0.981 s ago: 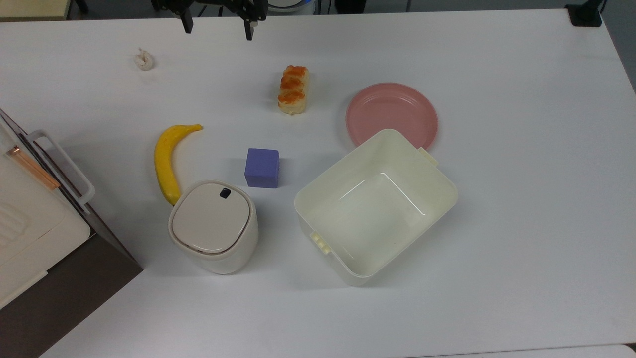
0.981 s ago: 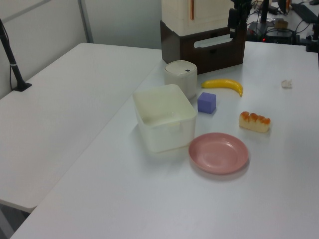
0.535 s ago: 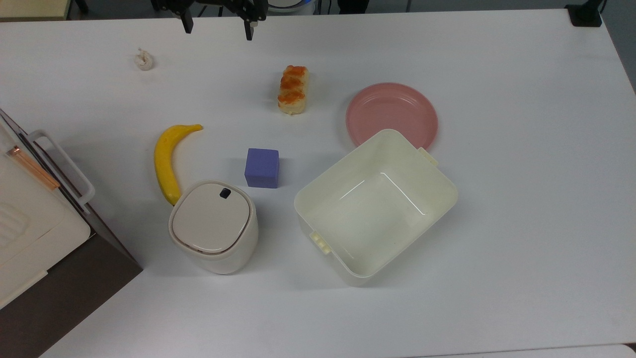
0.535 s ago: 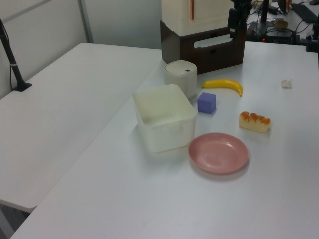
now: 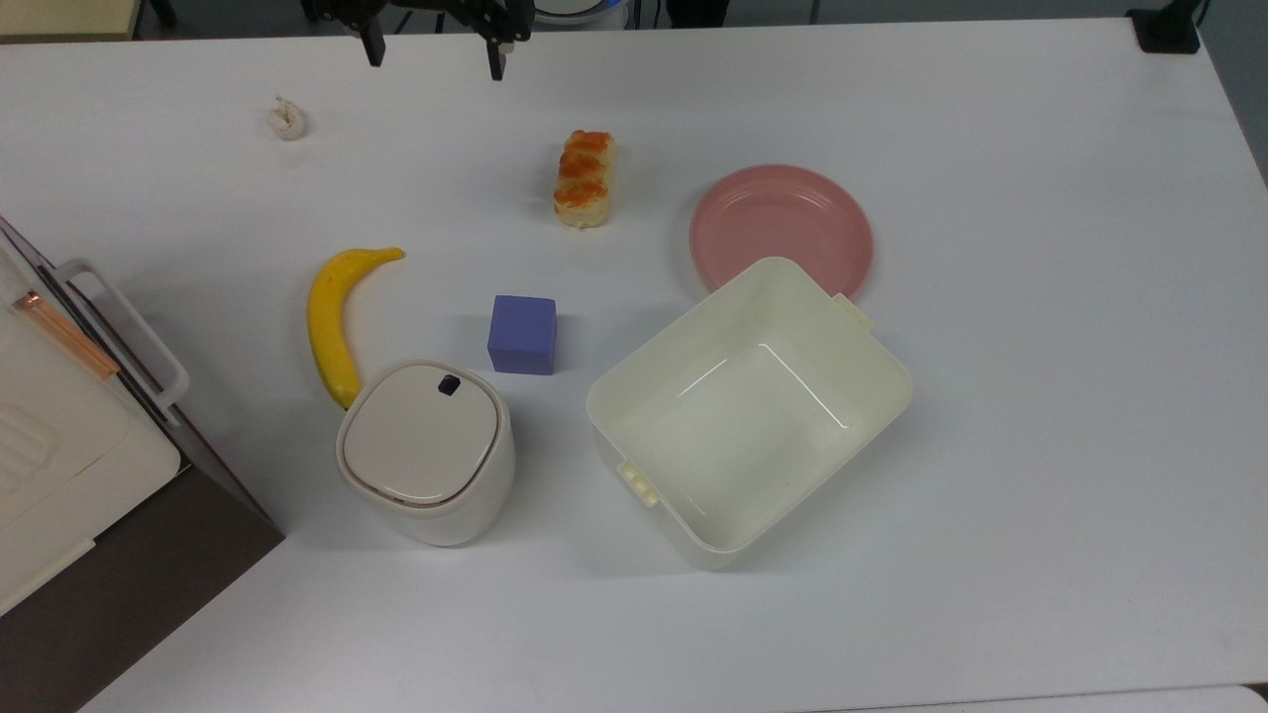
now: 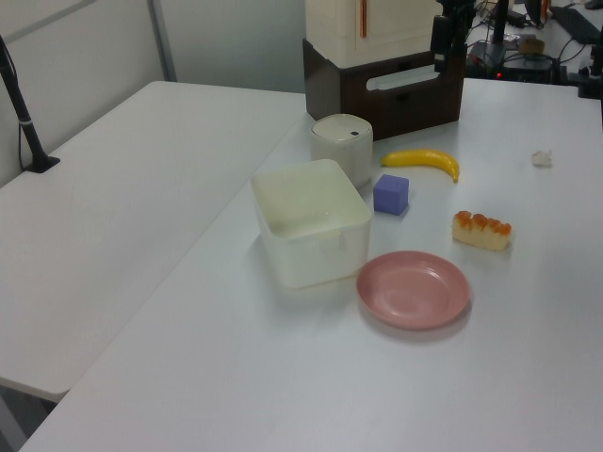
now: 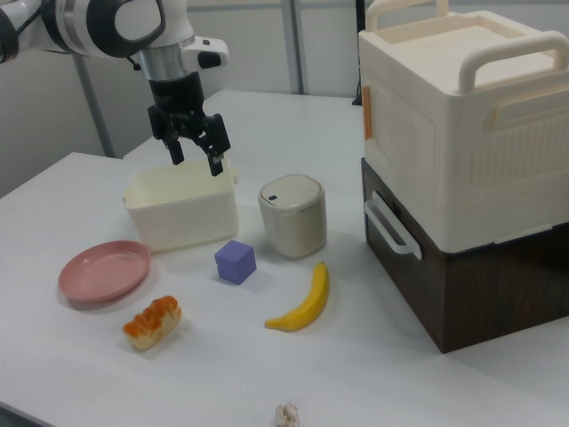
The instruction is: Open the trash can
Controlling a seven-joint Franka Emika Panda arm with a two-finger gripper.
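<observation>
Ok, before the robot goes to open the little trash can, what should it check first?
1. Trash can upright on the table: ok.
2. Lid shut, needs opening: ok.
3. Dark push button uncovered: ok.
4. Gripper holds nothing, jaws open: ok.
5. Gripper near the can: not ok, it hangs over the table's far edge.
6. Banana and purple cube clear of the lid: ok, though the banana's end is close beside the can.
</observation>
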